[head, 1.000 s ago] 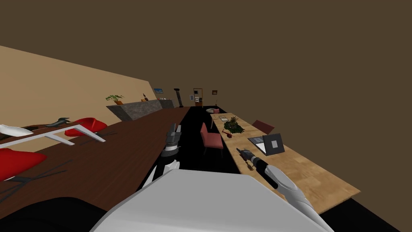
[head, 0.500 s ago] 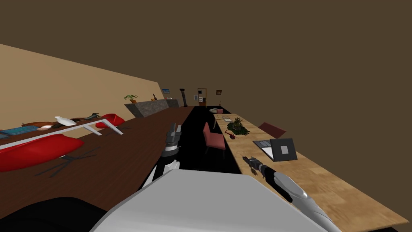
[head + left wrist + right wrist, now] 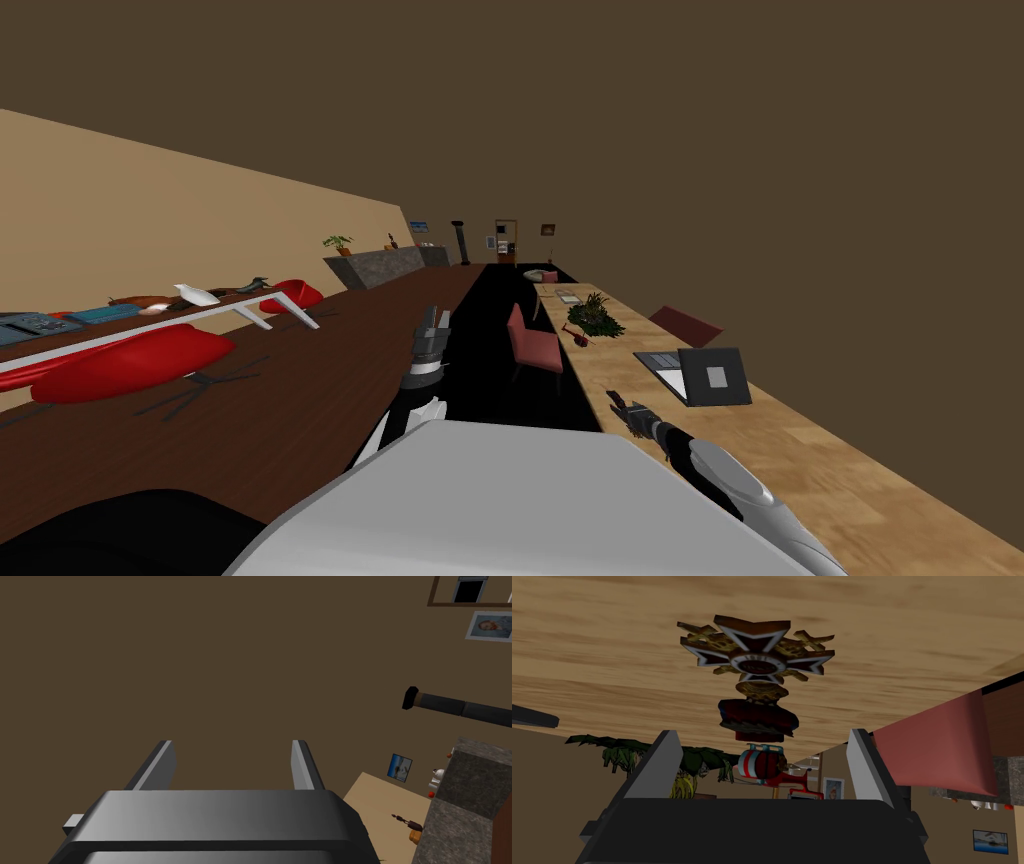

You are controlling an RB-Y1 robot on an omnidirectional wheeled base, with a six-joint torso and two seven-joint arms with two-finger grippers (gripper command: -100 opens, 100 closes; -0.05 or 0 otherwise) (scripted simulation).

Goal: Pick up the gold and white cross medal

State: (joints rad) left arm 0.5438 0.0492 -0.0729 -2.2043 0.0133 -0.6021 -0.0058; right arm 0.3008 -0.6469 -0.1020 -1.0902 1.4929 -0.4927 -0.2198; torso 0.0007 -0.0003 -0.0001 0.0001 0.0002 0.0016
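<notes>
Head view: the right gripper [image 3: 622, 407] hangs low over a long light wood table [image 3: 800, 450], close to the table's long edge that borders a black area. Ahead of the gripper and to its right an open laptop [image 3: 702, 376] stands, with bare tabletop between the two. Farther ahead along the table are a small red toy [image 3: 575, 337] and a dark green plant [image 3: 595, 317]. A pink chair [image 3: 530, 345] stands off the table edge, ahead and to the gripper's left. The left gripper [image 3: 433, 322] is raised over the black area, well apart from the table.

Left wrist view: the left gripper [image 3: 232, 743] has its two fingers [image 3: 155, 768] spread wide, with nothing between them.

Right wrist view: the right gripper [image 3: 762, 733] is spread wide and holds nothing. The cross medal [image 3: 757, 658] lies flat on the light wood table [image 3: 602, 651] just ahead of the fingertips, centred on the gap between them. Its arms are dark with white edges, and gold rays sit between them. Its long axis runs straight away from the gripper, with the cross nearest the gripper, then a gold link, and the dark red ribbon at the far end. Bare wood lies on both sides of the medal. The table edge passes beside one finger [image 3: 868, 761], where the pink chair [image 3: 942, 746] stands.
</notes>
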